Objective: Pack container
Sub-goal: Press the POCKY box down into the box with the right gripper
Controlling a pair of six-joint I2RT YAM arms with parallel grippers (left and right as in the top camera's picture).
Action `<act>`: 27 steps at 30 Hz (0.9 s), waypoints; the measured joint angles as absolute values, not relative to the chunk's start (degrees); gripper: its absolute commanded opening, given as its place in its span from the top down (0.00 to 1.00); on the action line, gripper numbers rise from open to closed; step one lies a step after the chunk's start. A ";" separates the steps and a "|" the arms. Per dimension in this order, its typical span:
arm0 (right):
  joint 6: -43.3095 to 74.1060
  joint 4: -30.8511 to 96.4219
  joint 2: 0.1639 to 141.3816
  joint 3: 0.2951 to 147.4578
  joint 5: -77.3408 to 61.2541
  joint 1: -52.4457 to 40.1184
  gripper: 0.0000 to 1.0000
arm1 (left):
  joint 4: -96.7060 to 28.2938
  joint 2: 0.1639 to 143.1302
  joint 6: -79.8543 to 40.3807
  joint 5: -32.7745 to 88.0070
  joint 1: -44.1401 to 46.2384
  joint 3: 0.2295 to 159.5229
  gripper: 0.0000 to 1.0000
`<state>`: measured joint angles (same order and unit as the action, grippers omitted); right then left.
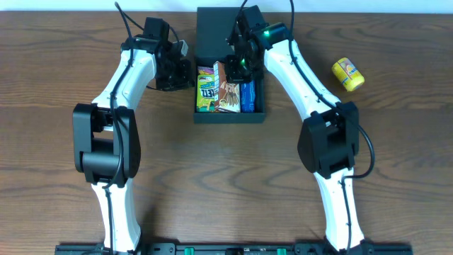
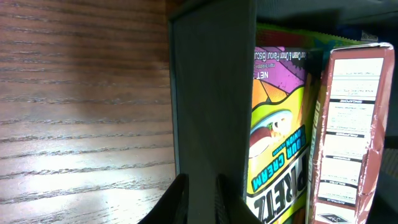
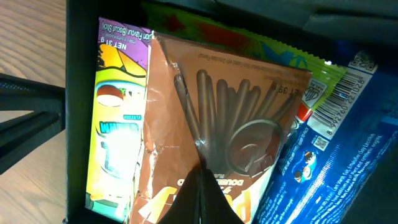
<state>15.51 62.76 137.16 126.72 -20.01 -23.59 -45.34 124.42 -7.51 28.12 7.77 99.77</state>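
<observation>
From overhead, a dark teal-black square container [image 1: 230,117] sits at the far middle of a wooden table [image 1: 396,177], its flap lid [image 1: 214,32] lying open and flat behind it. Three snack packets stand side by side inside: a green and yellow packet [image 1: 206,88] on the left, a brown packet [image 1: 228,94] in the middle and a blue packet [image 1: 247,96] on the right. The left gripper [image 1: 178,71] sits just beside the container's left wall, and the right gripper [image 1: 237,64] hangs over the rear of the box, above the packets. A small yellow item [image 1: 348,74] lies well apart on the table to the right. In the left wrist view, the container's dark wall runs upright through the middle, with bare wood to one side and the green and yellow packet and the brown packet on the other. Two dark fingers [image 2: 178,200] show at the bottom edge, close together in front of that wall — I cannot tell whether they grip it. In the right wrist view, all three packets fill the box, and the fingers [image 3: 208,196] are pressed together into a single point whose tip meets the brown packet — whether it pinches the wrapper is unclear.
</observation>
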 measured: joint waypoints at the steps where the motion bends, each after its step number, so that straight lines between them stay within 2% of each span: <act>1: 15.33 62.76 137.12 126.72 -19.99 -23.59 0.99 | -45.34 124.42 -7.51 28.12 7.77 99.77 0.84; 14: 15.00 66.00 135.63 126.72 -19.84 -17.43 0.99 | -45.17 124.42 -7.51 28.12 7.77 99.77 0.84; 27: 13.82 67.44 135.70 126.72 -18.57 -19.07 0.99 | -44.95 124.42 -7.51 28.12 7.77 99.77 0.85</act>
<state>13.82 67.44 135.70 126.72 -18.57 -19.07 -44.95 124.42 -7.51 28.12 7.77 99.77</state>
